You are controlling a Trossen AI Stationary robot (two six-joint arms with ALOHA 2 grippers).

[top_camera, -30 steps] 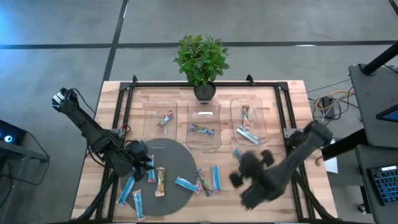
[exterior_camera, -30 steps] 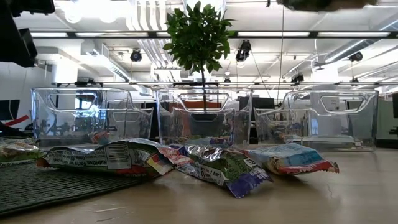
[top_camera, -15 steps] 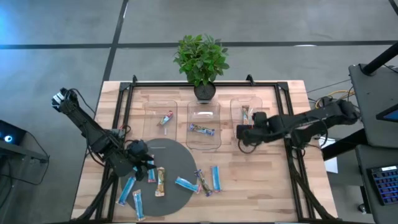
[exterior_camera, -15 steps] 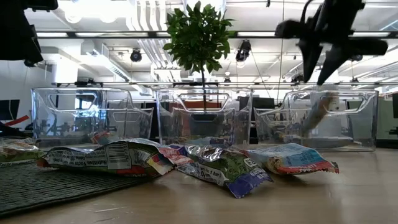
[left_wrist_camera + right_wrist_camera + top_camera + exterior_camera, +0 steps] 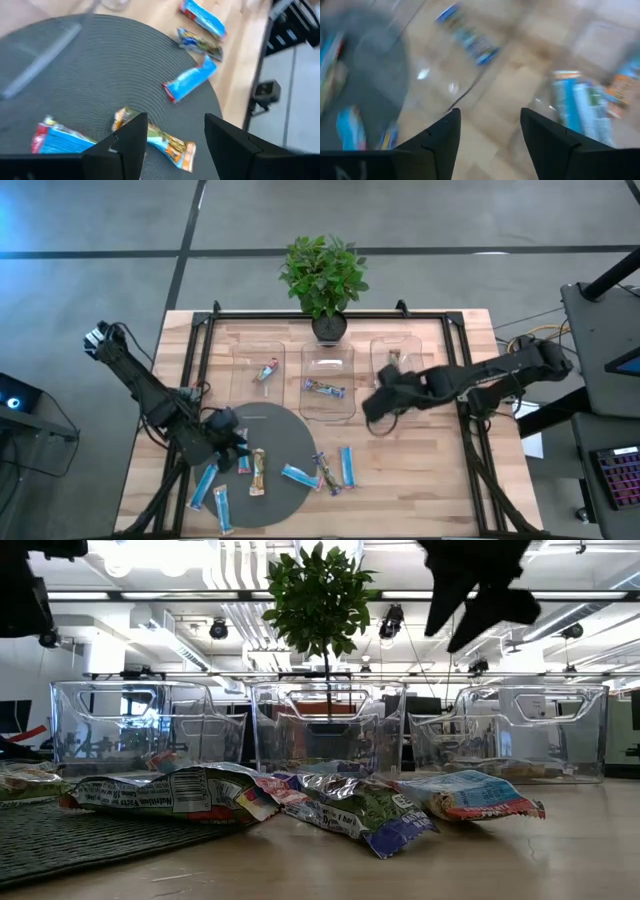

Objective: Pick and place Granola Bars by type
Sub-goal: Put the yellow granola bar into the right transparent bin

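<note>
Several granola bars lie at the table's near side: a tan one (image 5: 258,471) and several blue ones (image 5: 300,476) on the round dark mat (image 5: 280,430), a multicoloured one (image 5: 328,475) and blue ones (image 5: 347,465) (image 5: 205,483) on the wood. My left gripper (image 5: 235,452) hovers open over the mat; in its wrist view the tan bar (image 5: 170,145) shows between its fingers, untouched. My right gripper (image 5: 378,405) hangs open and empty in the air between the middle tray (image 5: 328,385) and the right tray (image 5: 405,370). Bars (image 5: 580,102) lie in the right tray.
Three clear trays stand in a row at the far side; the left one (image 5: 262,370) holds one bar (image 5: 267,370), the middle one another (image 5: 325,388). A potted plant (image 5: 323,275) stands behind them. Black frame rails run along the table's edges.
My right gripper has swung from the near right of the table to above the right tray, opened and let a bar drop into that tray. It has then gone toward the table's left and is still moving toward the middle tray.
</note>
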